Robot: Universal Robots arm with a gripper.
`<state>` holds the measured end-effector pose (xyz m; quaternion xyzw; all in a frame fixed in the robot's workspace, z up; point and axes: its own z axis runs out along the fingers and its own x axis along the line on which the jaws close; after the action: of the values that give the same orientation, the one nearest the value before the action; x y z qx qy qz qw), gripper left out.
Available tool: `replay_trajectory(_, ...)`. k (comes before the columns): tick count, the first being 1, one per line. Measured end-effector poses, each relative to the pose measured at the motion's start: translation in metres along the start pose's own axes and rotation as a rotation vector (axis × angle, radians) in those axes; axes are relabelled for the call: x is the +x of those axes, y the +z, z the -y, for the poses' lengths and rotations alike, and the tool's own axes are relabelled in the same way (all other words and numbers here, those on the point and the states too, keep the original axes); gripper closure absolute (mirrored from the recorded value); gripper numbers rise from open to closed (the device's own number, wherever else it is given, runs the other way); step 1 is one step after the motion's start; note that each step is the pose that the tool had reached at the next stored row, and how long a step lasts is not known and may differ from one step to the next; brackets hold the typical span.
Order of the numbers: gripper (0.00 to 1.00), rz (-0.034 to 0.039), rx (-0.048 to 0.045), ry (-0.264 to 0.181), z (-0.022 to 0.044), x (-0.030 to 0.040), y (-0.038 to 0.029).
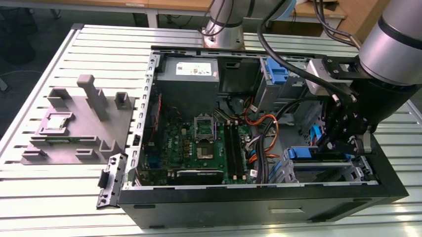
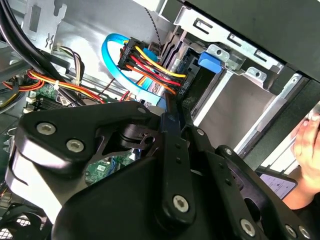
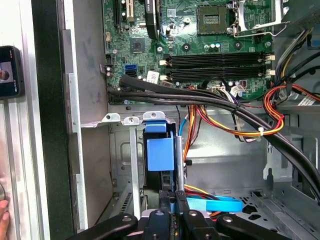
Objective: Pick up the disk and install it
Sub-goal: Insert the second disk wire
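Gripper: the gripper (image 3: 175, 204) is low inside the computer case (image 1: 264, 203), at the drive cage (image 3: 131, 165) on the exterior view's right.
Jaw state: the black fingers (image 2: 169, 131) are drawn close together on the blue data cable's plug, not on the disk (image 3: 160, 152).
Disk location: it stands on edge in the mouth of the drive cage, just beside the cage's metal wall. The blue carrier frame faces the first wrist view, with the dark body beneath it. How deep it sits in the slot cannot be told.
Neighbours: the orange, red and yellow cable bundle (image 2: 150, 65) and the blue data cable (image 2: 112, 52) lie close to the disk's connector end. The motherboard (image 3: 200, 45) is well apart from it.
Bystander: a person's hand (image 2: 306, 145) is outside the case wall, clear of the arm.
Handling, weight: judged to be dense for its size, with a rigid metal body that will not flex in the grip.
Handling, fragility: judged shock-sensitive, so knocks against the cage should be avoided. The plastic carrier rails can bend or crack under side load.
Handling, surface: bare metal and smooth plastic, judged slippery, so a firm pinch is needed.
Grip point: judged best across the thin thickness at the outer end, away from the connector and label face, which is not where the fingers are now.
Risk: cables snagging at the connector end, or the disk tilting so its rails jam.
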<state>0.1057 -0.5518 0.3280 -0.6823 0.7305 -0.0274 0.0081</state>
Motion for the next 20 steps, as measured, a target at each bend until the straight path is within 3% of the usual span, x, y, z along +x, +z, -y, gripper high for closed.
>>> replay_trajectory(4, 0.77, 0.0019, -0.0009, 0.0, 0.0001, 0.0, -0.0012)
replay_trajectory(11, 0.77, -0.0002, -0.0108, 0.0, 0.0014, 0.0006, -0.0234)
replay_trajectory(14, 0.78, -0.0001, -0.0127, 0.0, 0.0017, 0.0006, -0.0241)
replay_trajectory(16, 0.9, -0.0002, -0.0128, 0.0, 0.0017, 0.0006, -0.0242)
replay_trajectory(20, 0.9, -0.0003, -0.0127, 0.0, 0.0018, 0.0006, -0.0242)
